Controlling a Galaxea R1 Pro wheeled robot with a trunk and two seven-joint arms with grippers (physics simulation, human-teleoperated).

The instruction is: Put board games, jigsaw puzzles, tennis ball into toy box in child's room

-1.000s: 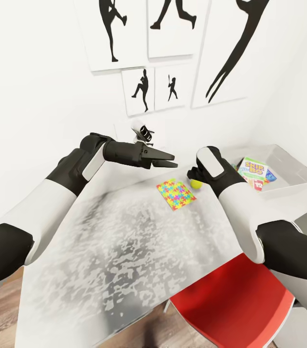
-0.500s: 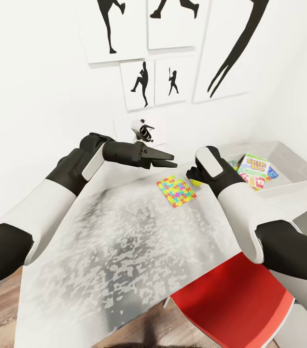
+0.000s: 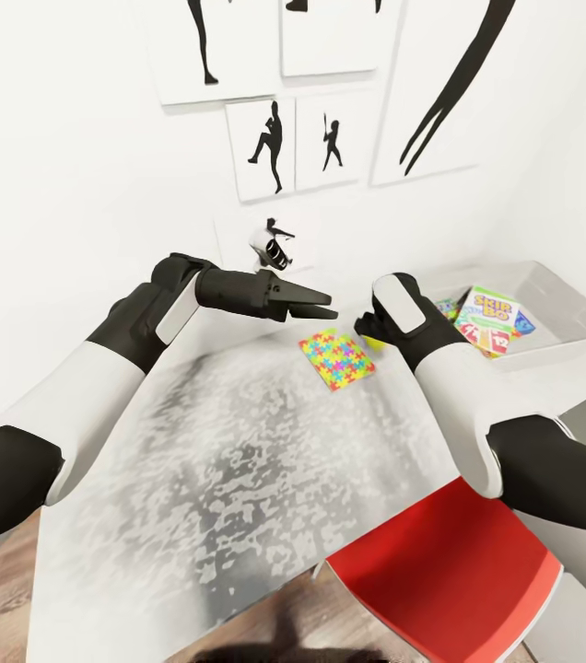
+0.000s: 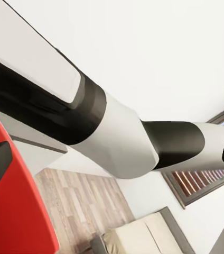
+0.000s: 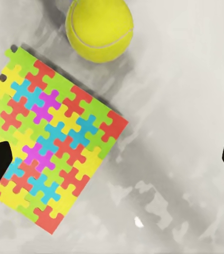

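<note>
My right gripper (image 5: 112,164) hangs open above the table (image 3: 238,460), its fingertips apart with nothing between them. Under it lie a jigsaw puzzle (image 5: 51,140) (image 3: 336,357) and, just beyond that, the tennis ball (image 5: 99,29). In the head view my right wrist hides most of the ball. My left gripper (image 3: 328,307) is open and empty, held in the air left of the puzzle. At the table's right end stands the toy box (image 3: 560,348), holding the SKIP-BO board game (image 3: 489,313) and other colourful flat pieces.
A red chair (image 3: 440,571) stands at the table's near right corner, below my right arm. A small black-and-white object (image 3: 273,241) sits by the wall behind the table. The left wrist view shows wood floor, part of the bed (image 4: 138,238) and shutters (image 4: 202,180).
The whole head view has shifted, so table, puzzle and toy box sit a little higher. My right wrist now covers most of the ball. The left arm holds its pose.
</note>
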